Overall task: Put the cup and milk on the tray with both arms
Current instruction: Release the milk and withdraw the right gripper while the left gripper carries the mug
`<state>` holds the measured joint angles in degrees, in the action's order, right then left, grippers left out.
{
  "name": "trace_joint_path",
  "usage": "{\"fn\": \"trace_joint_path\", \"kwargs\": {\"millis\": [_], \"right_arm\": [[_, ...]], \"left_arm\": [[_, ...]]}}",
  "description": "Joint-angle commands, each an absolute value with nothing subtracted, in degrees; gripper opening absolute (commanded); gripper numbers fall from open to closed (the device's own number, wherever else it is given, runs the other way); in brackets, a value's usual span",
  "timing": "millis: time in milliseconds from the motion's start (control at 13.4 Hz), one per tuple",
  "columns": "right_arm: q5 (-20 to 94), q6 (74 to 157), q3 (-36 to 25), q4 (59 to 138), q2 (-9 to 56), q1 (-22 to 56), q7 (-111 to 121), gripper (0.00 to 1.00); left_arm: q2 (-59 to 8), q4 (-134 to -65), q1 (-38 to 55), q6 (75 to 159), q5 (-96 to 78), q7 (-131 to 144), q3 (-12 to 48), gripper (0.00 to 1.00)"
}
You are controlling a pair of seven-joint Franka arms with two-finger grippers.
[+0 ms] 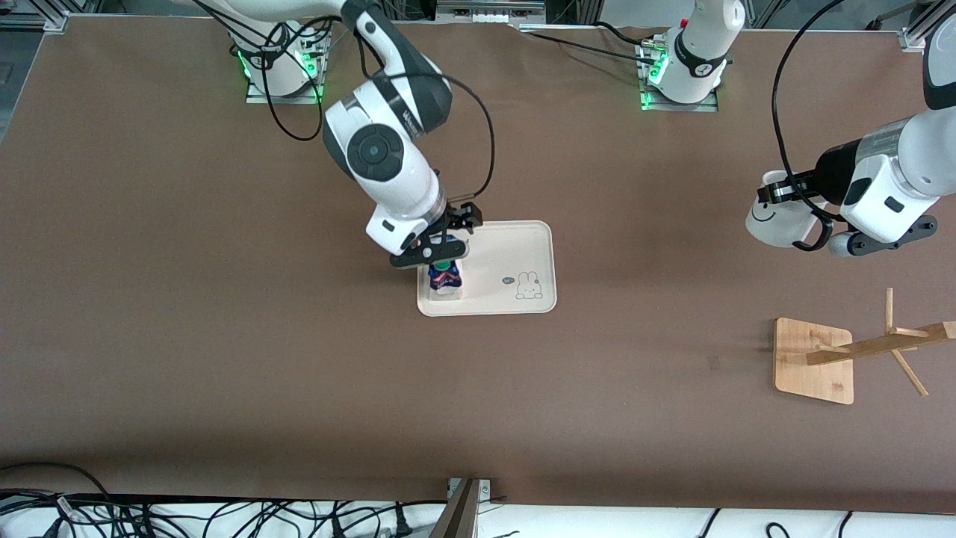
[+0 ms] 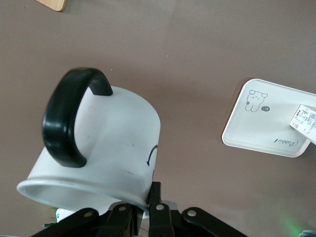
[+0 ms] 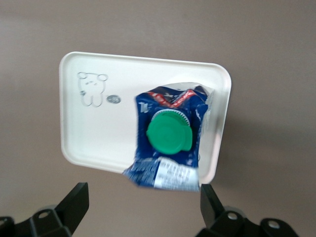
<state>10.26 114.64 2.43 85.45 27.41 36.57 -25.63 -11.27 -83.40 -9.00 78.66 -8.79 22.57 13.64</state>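
One tray (image 1: 523, 254) lies flat near the middle of the table, its bunny drawing (image 1: 529, 285) at about 4 o'clock from the tray's centre in the front view. One milk carton (image 1: 445, 278) stands upright on the tray, at about 8 o'clock from the tray's centre, in the corner toward the right arm's end and nearer the front camera. Its single green cap (image 3: 170, 131) faces up.

The right gripper (image 1: 442, 240) hovers directly over the milk, at roughly 12 o'clock from the carton in the front view. In the right wrist view its two fingers (image 3: 74, 205) are spread wide, both still short of the carton, and neither touches it.

The left gripper (image 1: 793, 196) is up in the air over bare table toward the left arm's end, at about 2 o'clock from the tray. It pinches the rim of one cup (image 1: 777, 220), which hangs tilted on its side, its smiley face showing in the front view and its one black loop handle (image 2: 69, 116) clear in the left wrist view.

One bamboo mug rack (image 1: 814, 360) stands at about 6 o'clock from the cup, nearer the front camera, its post leaning over
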Motion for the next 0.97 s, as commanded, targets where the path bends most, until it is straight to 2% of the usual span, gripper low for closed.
{"fn": "trace_joint_path", "kwargs": {"millis": [0, 150, 299, 449, 674, 824, 898], "right_arm": [[8.1, 106.56, 0.19, 86.49, 19.01, 37.0, -25.49, 1.0], [4.67, 99.61, -4.81, 85.96, 13.56, 36.91, -24.62, 1.0], [4.48, 91.89, -12.62, 82.55, 10.38, 36.91, -23.65, 1.0], [4.48, 85.19, -20.09, 78.33, 10.46, 36.83, -17.27, 1.0], [4.92, 83.41, -31.25, 77.17, 11.07, 36.04, -3.91, 1.0], [4.84, 83.58, -31.91, 77.78, 11.34, 32.81, 0.25, 1.0], [3.96, 83.76, -27.81, 77.96, 11.34, 29.74, 0.26, 1.0]], "left_arm": [[-12.74, -80.86, -8.35, 77.17, -8.09, 22.24, 13.8, 0.0], [-13.09, -80.68, -5.91, 77.17, -8.09, 22.32, 13.8, 0.0], [-15.28, -78.15, -2.74, 77.08, -8.0, 23.02, 13.8, 0.0], [-20.1, -75.69, 1.12, 77.6, -8.17, 26.26, 13.71, 0.0], [-28.62, -70.94, 6.22, 78.13, -8.79, 32.41, 13.62, 0.0], [-33.9, -67.43, 10.18, 78.48, -8.79, 36.89, 13.62, 0.0], [-36.01, -66.46, 11.94, 80.4, -8.88, 39.09, 13.62, 0.0]]}}
